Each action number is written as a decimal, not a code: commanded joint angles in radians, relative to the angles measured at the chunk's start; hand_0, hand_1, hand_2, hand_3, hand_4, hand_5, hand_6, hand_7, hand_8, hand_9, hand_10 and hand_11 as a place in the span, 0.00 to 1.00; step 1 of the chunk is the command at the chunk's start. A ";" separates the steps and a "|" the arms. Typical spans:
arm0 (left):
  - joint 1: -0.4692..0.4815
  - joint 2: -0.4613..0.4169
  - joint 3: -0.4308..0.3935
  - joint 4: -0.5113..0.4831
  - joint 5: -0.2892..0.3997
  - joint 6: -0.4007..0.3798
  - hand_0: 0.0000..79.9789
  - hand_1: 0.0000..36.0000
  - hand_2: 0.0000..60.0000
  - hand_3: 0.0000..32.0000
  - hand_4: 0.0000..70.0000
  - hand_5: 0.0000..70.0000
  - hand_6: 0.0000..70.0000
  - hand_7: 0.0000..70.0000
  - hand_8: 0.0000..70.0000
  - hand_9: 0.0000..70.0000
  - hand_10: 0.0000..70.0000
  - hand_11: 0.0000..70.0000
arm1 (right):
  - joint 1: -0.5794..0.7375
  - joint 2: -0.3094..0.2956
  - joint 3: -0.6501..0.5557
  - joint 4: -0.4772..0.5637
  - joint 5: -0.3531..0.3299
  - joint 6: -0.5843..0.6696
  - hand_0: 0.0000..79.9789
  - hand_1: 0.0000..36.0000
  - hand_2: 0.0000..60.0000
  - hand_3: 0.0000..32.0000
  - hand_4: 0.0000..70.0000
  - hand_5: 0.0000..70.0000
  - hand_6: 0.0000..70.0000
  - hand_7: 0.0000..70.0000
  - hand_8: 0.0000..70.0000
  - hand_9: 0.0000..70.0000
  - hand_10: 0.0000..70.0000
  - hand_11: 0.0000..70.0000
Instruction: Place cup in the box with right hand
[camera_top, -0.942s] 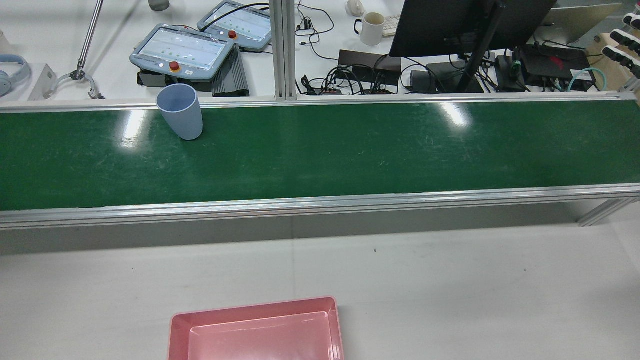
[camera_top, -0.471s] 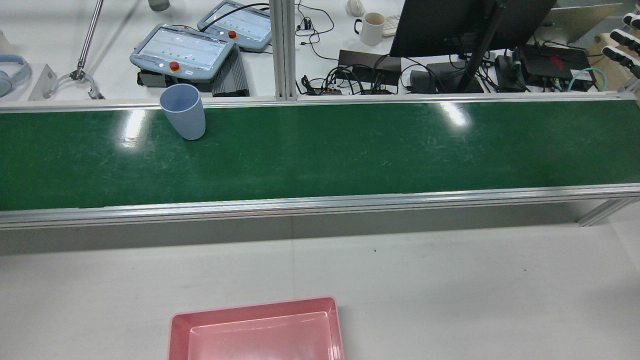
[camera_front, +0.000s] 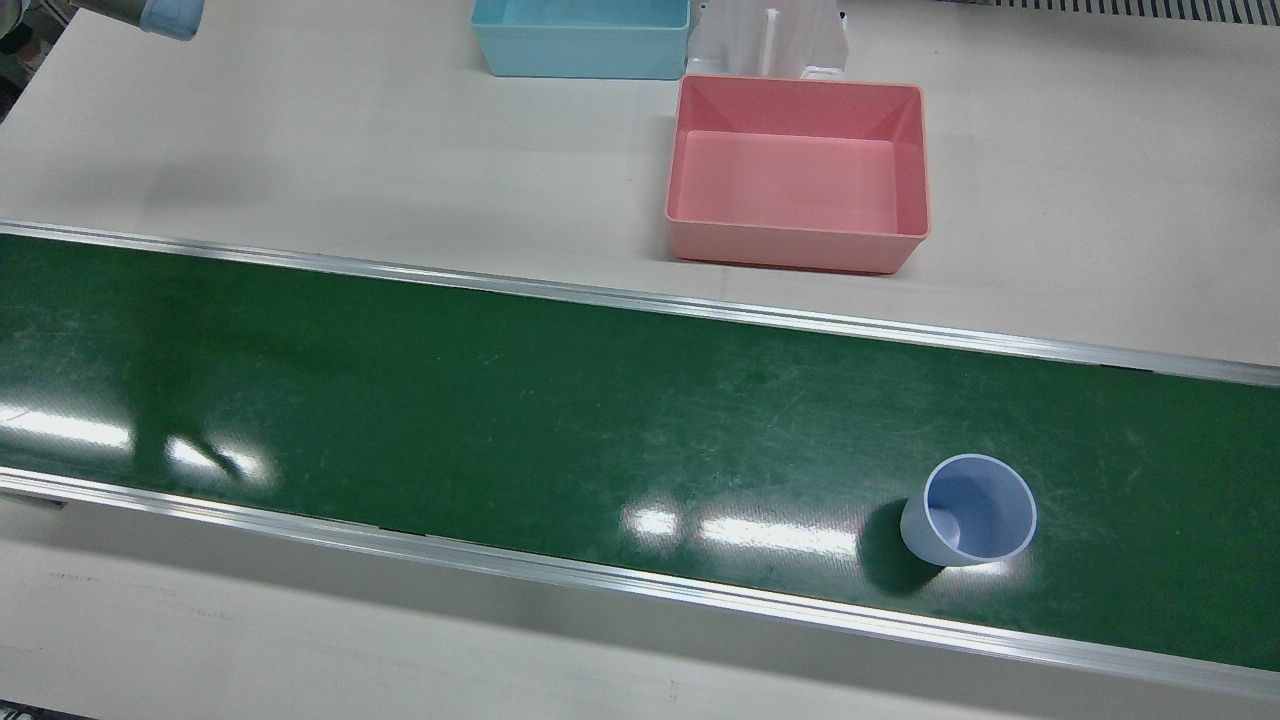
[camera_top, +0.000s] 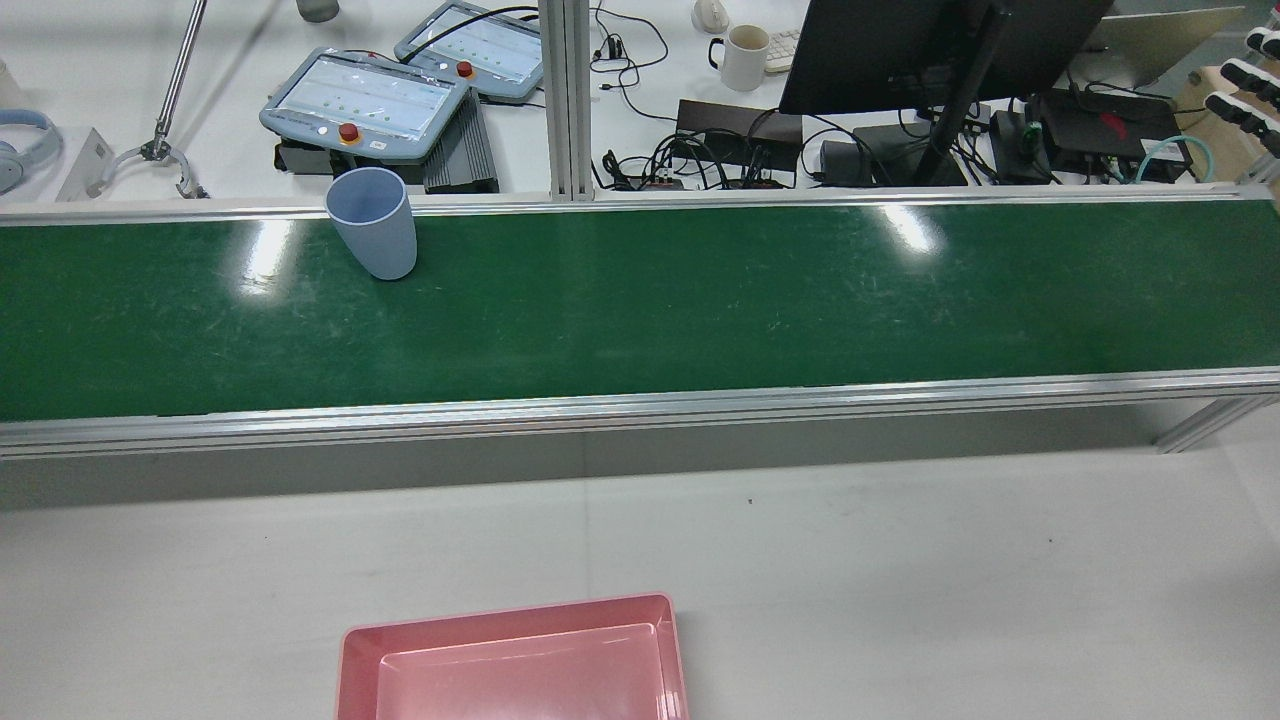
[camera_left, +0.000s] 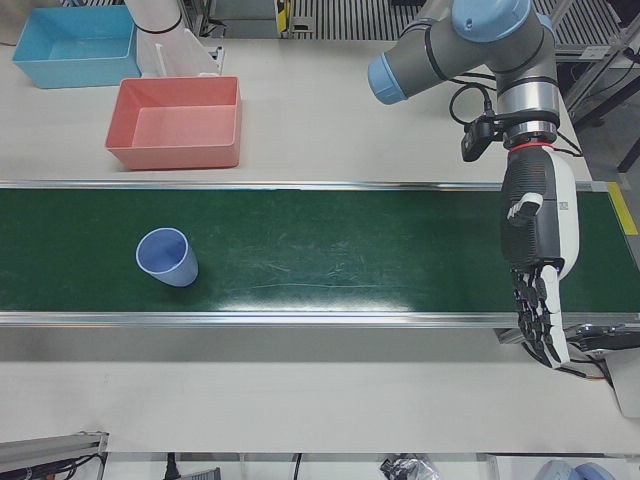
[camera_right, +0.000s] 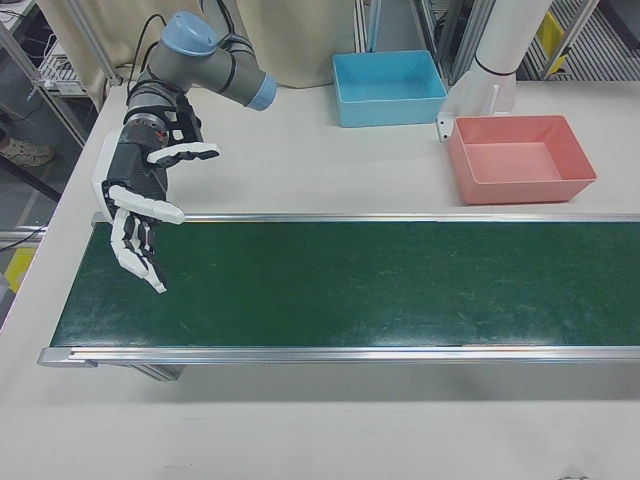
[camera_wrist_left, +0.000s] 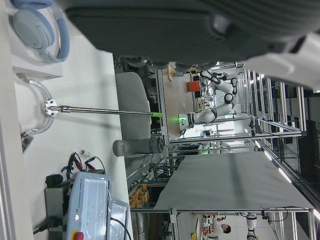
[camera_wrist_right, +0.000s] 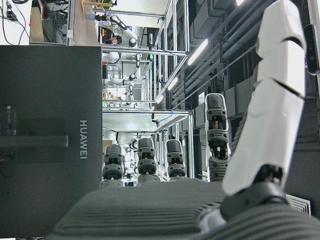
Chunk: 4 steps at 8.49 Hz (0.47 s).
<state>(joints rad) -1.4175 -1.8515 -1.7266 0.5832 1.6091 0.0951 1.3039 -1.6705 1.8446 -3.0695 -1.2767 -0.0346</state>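
1. Right-front view: the right hand (camera_right: 140, 215) hangs with fingers spread, holding nothing, over the belt (camera_right: 350, 285) end; no cup shows here.
2. Left-front view: the left hand (camera_left: 538, 270) hangs spread and empty at the opposite end; the cup (camera_left: 167, 257) stands upright on the belt, well apart from the pink box (camera_left: 178, 122).
3. Rear view: the cup (camera_top: 372, 222) has drifted slightly rightward since earlier; only fingertips show at the right edge, and the box (camera_top: 512, 660) is cut off.

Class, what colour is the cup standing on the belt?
The cup is pale blue, seen best in the front view.
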 joint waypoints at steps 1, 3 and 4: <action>0.000 0.000 0.001 0.000 0.000 0.000 0.00 0.00 0.00 0.00 0.00 0.00 0.00 0.00 0.00 0.00 0.00 0.00 | 0.000 0.000 -0.001 0.000 0.000 0.001 0.65 0.52 0.21 0.35 0.37 0.09 0.07 0.35 0.18 0.24 0.14 0.22; 0.000 0.000 0.001 0.000 0.000 0.000 0.00 0.00 0.00 0.00 0.00 0.00 0.00 0.00 0.00 0.00 0.00 0.00 | 0.000 0.000 -0.001 0.000 0.000 0.001 0.65 0.52 0.21 0.36 0.37 0.10 0.07 0.35 0.18 0.24 0.14 0.22; 0.000 0.000 0.001 0.000 0.000 0.000 0.00 0.00 0.00 0.00 0.00 0.00 0.00 0.00 0.00 0.00 0.00 0.00 | -0.002 0.000 -0.002 0.000 0.000 -0.001 0.65 0.52 0.20 0.40 0.35 0.10 0.07 0.35 0.18 0.24 0.14 0.22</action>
<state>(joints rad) -1.4176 -1.8515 -1.7259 0.5828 1.6092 0.0951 1.3043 -1.6705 1.8435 -3.0695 -1.2763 -0.0338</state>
